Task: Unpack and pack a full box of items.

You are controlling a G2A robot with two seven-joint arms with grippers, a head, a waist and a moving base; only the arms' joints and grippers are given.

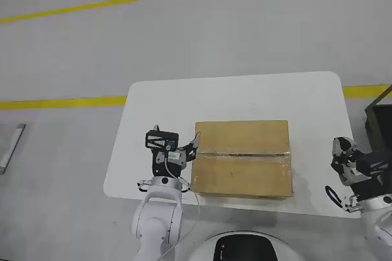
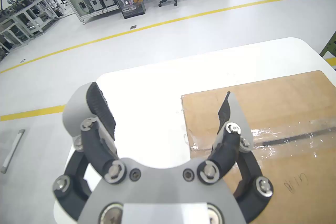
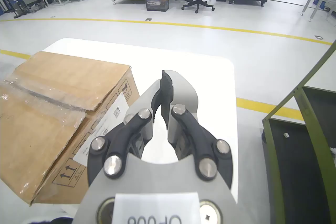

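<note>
Brown cardboard box [image 1: 242,158] sits closed on the white rounded table [image 1: 248,98], with no item out on the tabletop around it. You should judge the unpacking as not yet begun, so opening, emptying and repacking are all left. From above, the left gripper [image 1: 176,133] stands at one short end of the box with its jaws spread wide. The right gripper [image 1: 340,142] is well apart from the other end.

In the left wrist view, the left gripper [image 2: 160,101] is wide open and empty. One finger hangs over bare table. The other lies over the box [image 2: 275,104] edge, just where the clear tape seam [image 2: 288,138] ends; you cannot tell whether it touches.

In the right wrist view, the right gripper [image 3: 164,89] has its pads pressed together on nothing. The box [image 3: 52,93] lies off to one side of the jaws, its top flap a little raised at that end, and a dark green-framed bin [image 3: 288,130] stands on the other side.
</note>
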